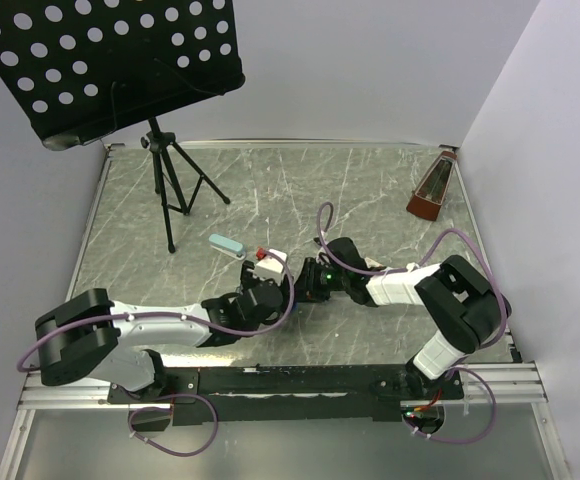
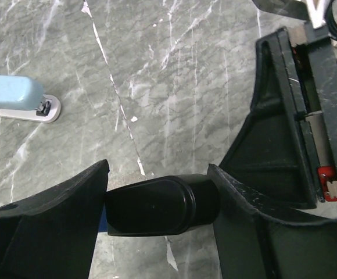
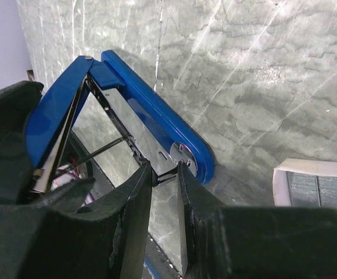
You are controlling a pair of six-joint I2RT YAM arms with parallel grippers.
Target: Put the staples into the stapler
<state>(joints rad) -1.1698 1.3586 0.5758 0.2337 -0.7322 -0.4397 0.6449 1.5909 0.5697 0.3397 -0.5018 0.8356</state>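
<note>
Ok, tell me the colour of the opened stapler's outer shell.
The stapler has a bright blue shell, seen best in the right wrist view.

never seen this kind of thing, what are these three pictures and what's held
Two robot arms work at a grey marbled table. One picture looks down from above; the others come from a camera on each wrist. On it: a black music stand, a brown metronome, a light blue stapler, a small open box of staples. The right end effector pinches the open dark blue stapler. A black rounded part sits between the left end effector's wide fingers; grip unclear.
</note>
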